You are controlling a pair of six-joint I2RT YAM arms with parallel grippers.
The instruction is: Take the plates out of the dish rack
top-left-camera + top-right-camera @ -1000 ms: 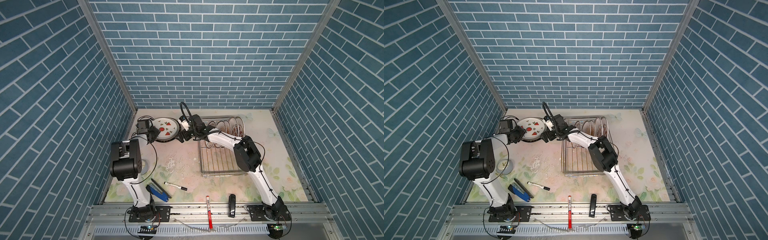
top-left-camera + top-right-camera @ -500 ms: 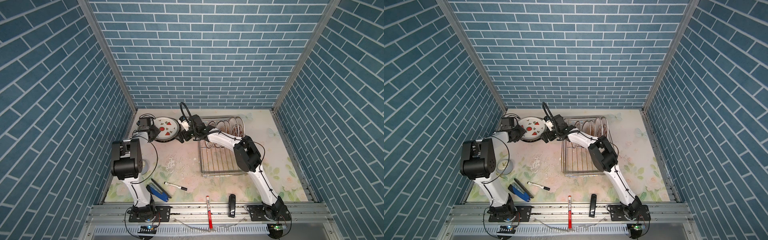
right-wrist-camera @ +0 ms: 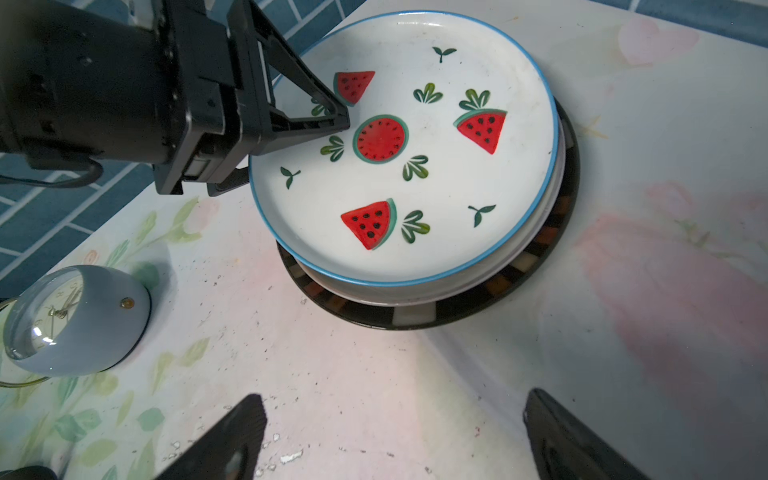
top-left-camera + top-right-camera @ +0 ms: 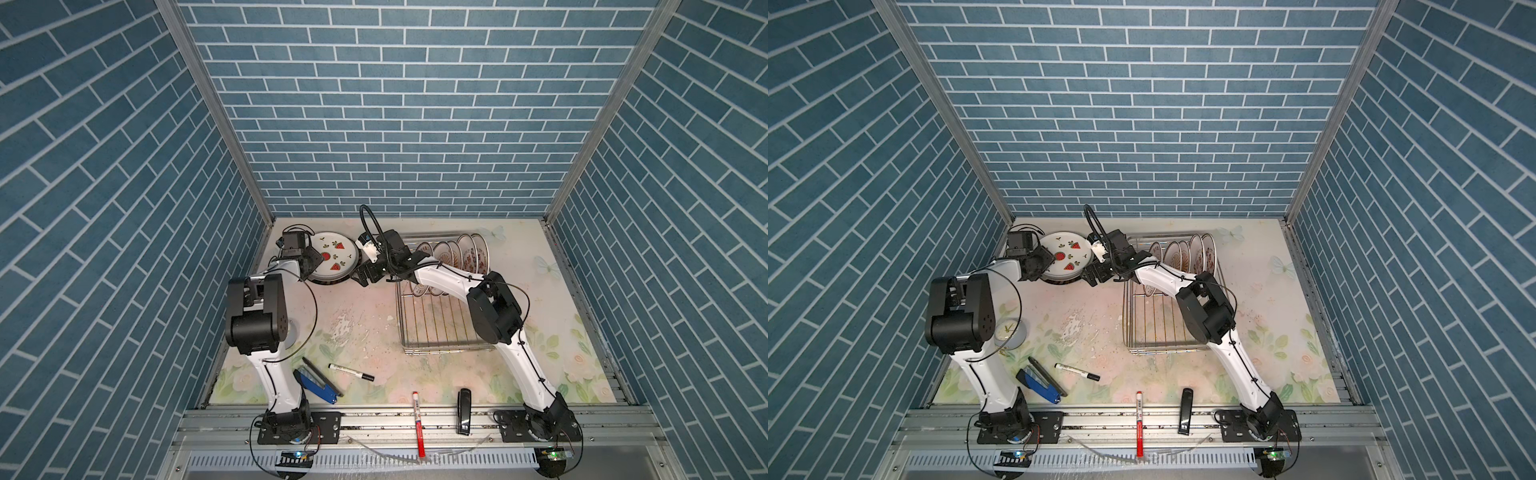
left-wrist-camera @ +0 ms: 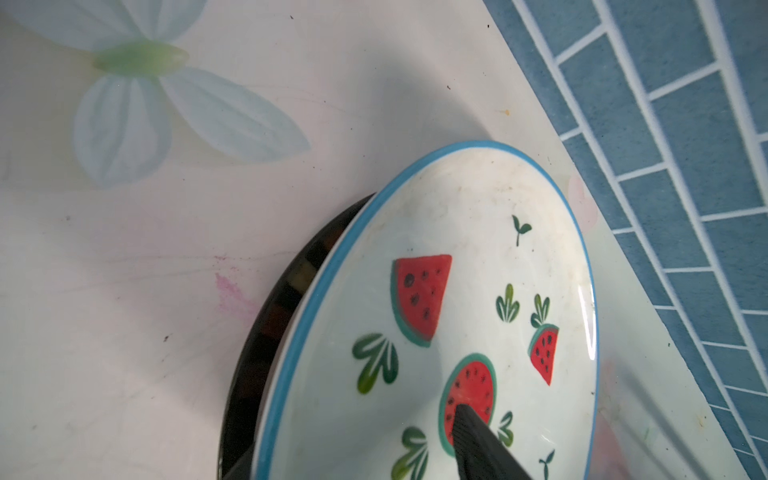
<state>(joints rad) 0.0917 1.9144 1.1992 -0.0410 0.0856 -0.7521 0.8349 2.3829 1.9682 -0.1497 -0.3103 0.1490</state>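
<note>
Left end effector point(image 4: 312, 262) sits at the left edge of the watermelon plate point(image 4: 334, 255), left of centre in both top views, close to the back wall. In the right wrist view its upper finger point(image 3: 307, 104) reaches over the plate's face, with its tip beside the round watermelon print. The lower finger point(image 3: 226, 185) pokes out just below the rim. The jaws straddle the rim, but whether they pinch it or stand clear of it cannot be told.

Right end effector point(image 4: 365, 277) hangs just to the right of the same plate. Its jaws are spread wide with nothing between them, above bare table point(image 4: 365, 316).

That plate lies face up on top of a stack. Under it is a white plate, and at the bottom a dark-rimmed plate point(image 3: 415, 318) with a checked border, flat on the table.

To the right of centre stands the dish rack point(image 4: 440, 332). Several plates point(image 4: 461, 259) stand upright on edge in a row at its far end, and its near part holds only wire. The right arm passes over the rack's left side.

A small grey clock point(image 4: 1009, 330) sits at lower left, partly hidden by the left arm. A black-capped marker point(image 4: 351, 372) and a blue tool point(image 4: 316, 380) lie along the near edge. A red marker point(image 4: 417, 419) rests across the front rail.
</note>
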